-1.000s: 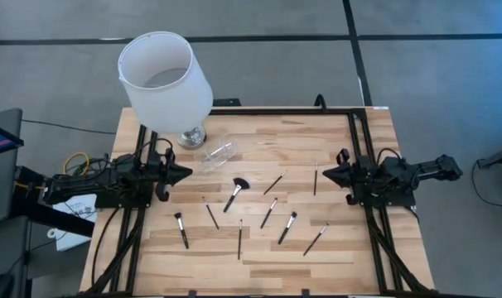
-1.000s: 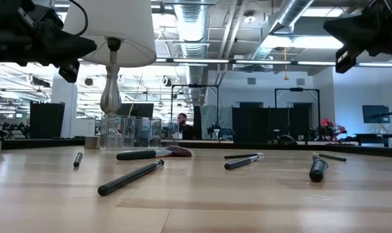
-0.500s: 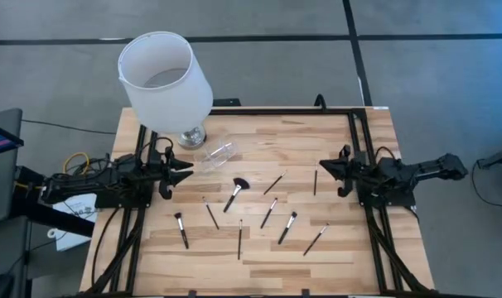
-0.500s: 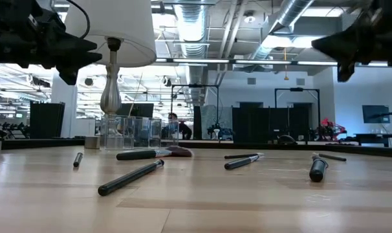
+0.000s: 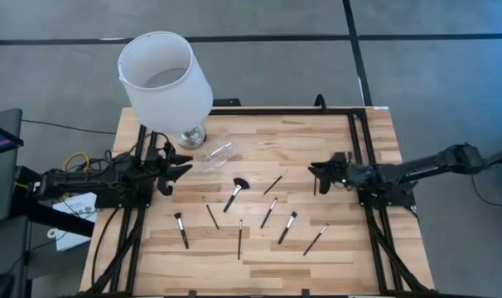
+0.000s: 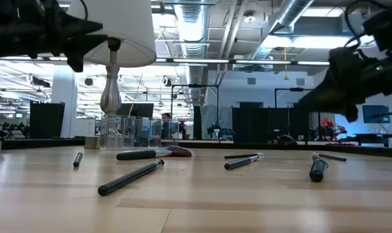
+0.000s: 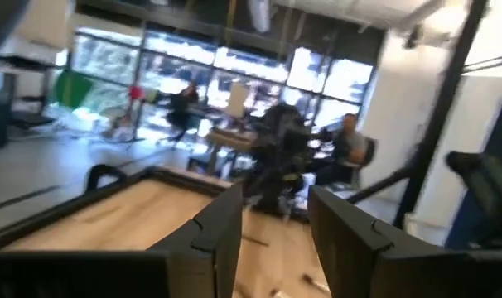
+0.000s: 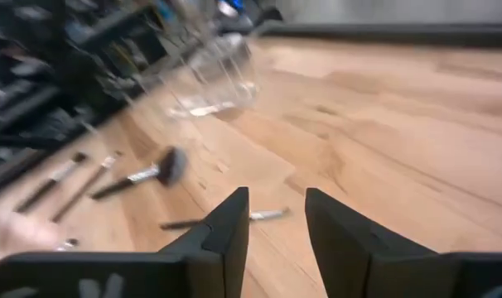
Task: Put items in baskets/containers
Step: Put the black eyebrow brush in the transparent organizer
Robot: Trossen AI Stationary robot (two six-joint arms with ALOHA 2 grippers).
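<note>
The brushes (image 5: pixel 268 213) lie scattered across the middle of the table (image 5: pixel 301 132), none yet picked up. The clear holder stands upright beside the lamp (image 5: pixel 164 79), empty. Change noted: the right arm has extended inward, jaws now parted. The right gripper (image 5: pixel 317 172) hovers near the far-right brush (image 5: pixel 315 178); the left gripper (image 5: pixel 185 165) faces the holder. Collection is just beginning.

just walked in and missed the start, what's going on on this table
Nothing is held yet. The right arm is reaching in over the wooden table. The right tool, fingers apart, is near a thin brush. The left tool, also open, is beside the clear holder, which stands upright by the lamp. The other makeup brushes lie scattered on the table, none in the holder.
</note>
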